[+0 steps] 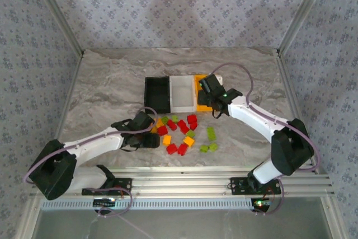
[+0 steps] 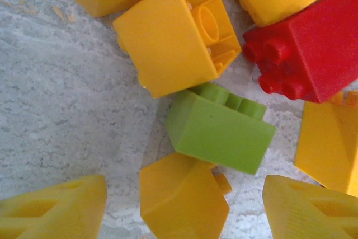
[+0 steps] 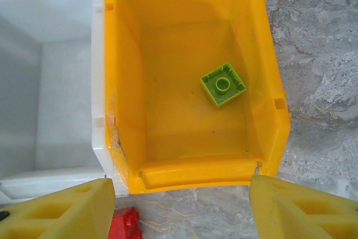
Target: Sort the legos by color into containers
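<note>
- Green brick lying in orange bin; right jaws above it, spread and empty.
- Left jaws spread, clamping nothing, low over pile on tabletop; orange brick between tips, untouched.
- Centre on orange brick; close squarely on flat sides.
- Keep clear of green neighbour just beside it.
- Lift straight up; crowded on the far side.
- Bins just beyond pile; bare tabletop left of them.

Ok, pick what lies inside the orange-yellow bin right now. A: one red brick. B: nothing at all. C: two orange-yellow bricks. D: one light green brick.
D: the right wrist view looks straight down into the orange-yellow bin, and a single light green brick lies on its floor.
</note>
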